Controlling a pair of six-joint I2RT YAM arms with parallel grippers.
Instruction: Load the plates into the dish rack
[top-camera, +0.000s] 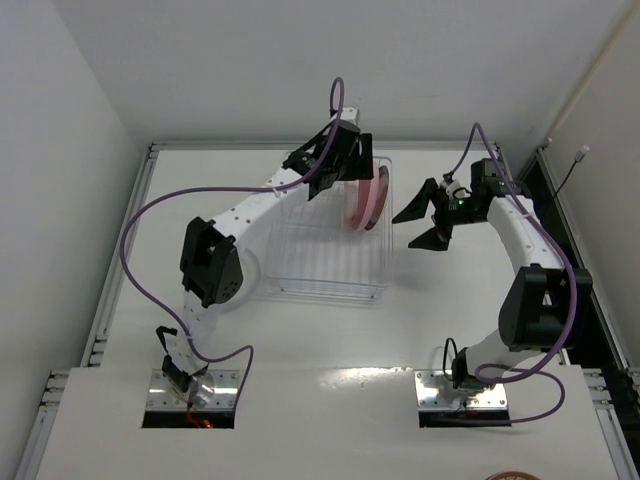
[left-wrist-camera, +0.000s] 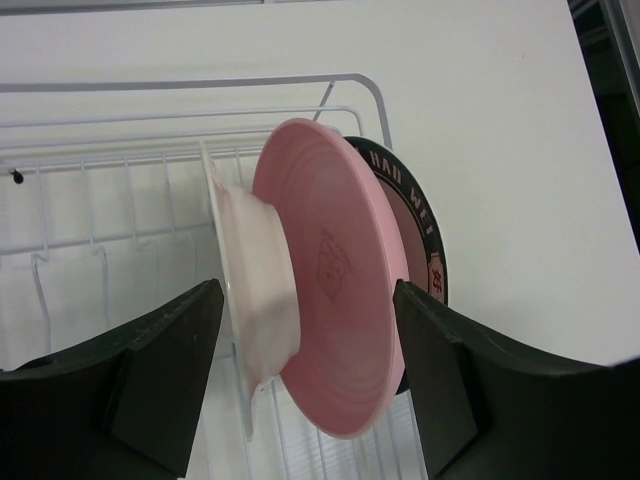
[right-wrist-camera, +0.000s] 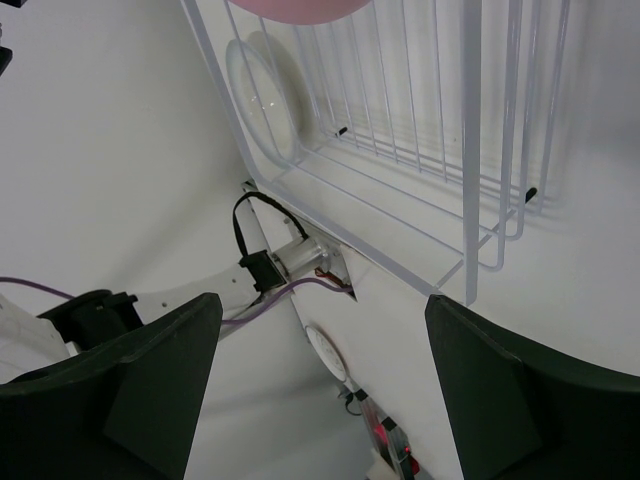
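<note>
From above and behind the arms, a rectangular white thin-wire dish rack (top-camera: 325, 240) is sitting in the middle of a white table (top-camera: 300, 340). A matte pink round plate (top-camera: 367, 197) is standing on edge near the rack's far right corner. The left arm is reaching across the rack, and the left gripper (top-camera: 350, 170) is hanging directly over that plate. The right gripper (top-camera: 425, 215) is hovering just beside the rack's right wall, its jaws spread wide and holding nothing.

Through the left wrist camera, the left gripper (left-wrist-camera: 305, 300) is straddling the plates, with jaws open and one black finger on each side. No clamping contact is showing. The pink plate (left-wrist-camera: 335, 280) is standing upright among the prongs. A plate with a dark lettered rim (left-wrist-camera: 425, 235) is standing right behind it. A pale, milky translucent plate (left-wrist-camera: 255, 290) is standing close against its other face.

Through the right wrist camera, the right gripper (right-wrist-camera: 322, 305) is showing open, empty jaws, and the rack's wire wall (right-wrist-camera: 470, 150) is filling the upper part of the view. The pink plate's edge (right-wrist-camera: 300, 8) is peeking in at the top. A clear glass round plate (right-wrist-camera: 262, 95) is showing through the wires, and it is not possible to tell whether it is lying inside the rack or beyond it.
</note>
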